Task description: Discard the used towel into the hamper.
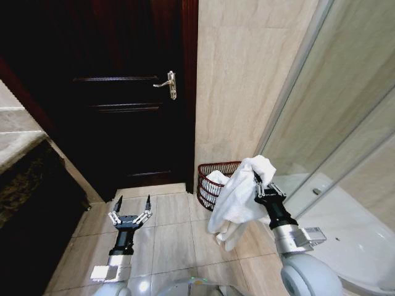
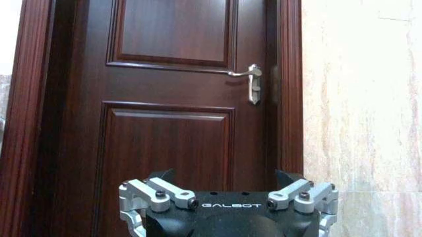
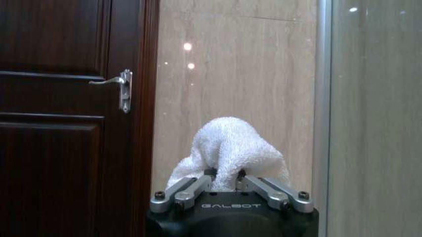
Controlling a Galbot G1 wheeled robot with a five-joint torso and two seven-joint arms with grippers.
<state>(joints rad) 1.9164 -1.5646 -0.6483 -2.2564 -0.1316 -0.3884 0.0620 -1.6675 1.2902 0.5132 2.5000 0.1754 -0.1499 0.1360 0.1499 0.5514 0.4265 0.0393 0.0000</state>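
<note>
Now | right gripper (image 1: 261,185) pinching white towel (image 1: 237,200), folds hanging long-axis down over floor tiles | left gripper (image 1: 131,206) spread, idle, low before the door | hamper (image 1: 213,182) just beyond towel against wall, nearer right arm.

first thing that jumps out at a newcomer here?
The white towel hanging from the right hand, which is shut on it in front of the tiled wall. Right behind it on the floor, in the corner, sits the reddish wire hamper with something white already in it. The left hand is open, low over the floor tiles before the dark door.
</note>
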